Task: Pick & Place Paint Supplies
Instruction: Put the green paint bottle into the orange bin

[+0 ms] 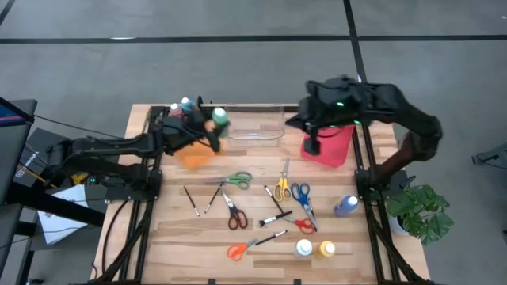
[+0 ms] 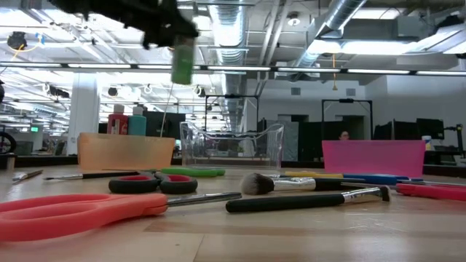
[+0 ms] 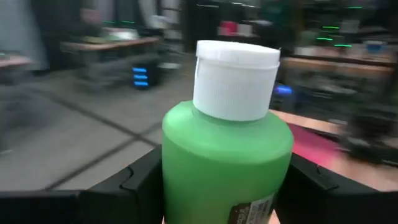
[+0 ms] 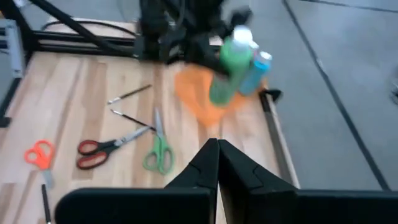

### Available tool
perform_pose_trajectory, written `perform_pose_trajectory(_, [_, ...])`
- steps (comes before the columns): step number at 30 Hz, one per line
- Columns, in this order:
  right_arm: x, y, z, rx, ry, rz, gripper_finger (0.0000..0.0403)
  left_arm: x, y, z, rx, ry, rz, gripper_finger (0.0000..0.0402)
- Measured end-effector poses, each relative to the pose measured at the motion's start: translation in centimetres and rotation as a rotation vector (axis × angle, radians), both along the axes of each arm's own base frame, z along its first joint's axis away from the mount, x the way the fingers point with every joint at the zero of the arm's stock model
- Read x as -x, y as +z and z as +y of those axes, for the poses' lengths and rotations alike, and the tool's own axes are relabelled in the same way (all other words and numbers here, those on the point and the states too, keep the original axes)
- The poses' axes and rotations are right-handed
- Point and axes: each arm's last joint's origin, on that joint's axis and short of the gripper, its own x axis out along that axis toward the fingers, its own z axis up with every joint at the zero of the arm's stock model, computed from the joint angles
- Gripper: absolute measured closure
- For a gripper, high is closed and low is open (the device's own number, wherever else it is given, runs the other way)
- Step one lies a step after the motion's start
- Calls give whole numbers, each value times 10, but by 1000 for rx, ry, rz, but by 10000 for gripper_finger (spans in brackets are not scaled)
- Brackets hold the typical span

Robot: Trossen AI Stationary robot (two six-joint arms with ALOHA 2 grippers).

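Left gripper: clamped on the green paint bottle, held in the air above the orange bin at the upper left of the table in the high view; in the left wrist view the bottle sat upright between the two dark fingers, white cap up.
Right gripper: clenched on nothing — fingertips pressed together in the right wrist view — poised over the red bin, upper right of centre.
Clear bin: between the orange and red bins, along the table's top edge.
Blue bottle: standing in the orange bin, by the left arm.
On the table, centre to lower right: green scissors, yellow scissors, blue scissors, orange scissors, paintbrushes, a white bottle and a yellow bottle — all well apart from both grippers.
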Motion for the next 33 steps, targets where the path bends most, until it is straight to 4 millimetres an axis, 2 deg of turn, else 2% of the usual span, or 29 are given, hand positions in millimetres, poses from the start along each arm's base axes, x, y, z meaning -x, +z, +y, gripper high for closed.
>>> perform_pose_trajectory(6, [43,-17,9,-12,-131,-27,403,45,-30,15,1,213,-64,179])
perform_pose_trajectory(13, [64,-47,15,-95,-182,-140,403,66,-62,23,-2,510,-59,179])
perform_pose_trajectory(18, [69,-60,15,-130,-203,-159,403,63,-76,25,18,548,-21,179])
perform_pose_trajectory(24, [68,-64,15,-134,-205,-173,403,50,-99,33,84,615,29,179])
perform_pose_trajectory(28, [68,-64,15,-140,-208,-175,403,42,-113,38,94,686,-18,179])
perform_pose_trajectory(33, [68,-64,15,-150,-214,-178,403,32,-127,43,80,684,-94,179])
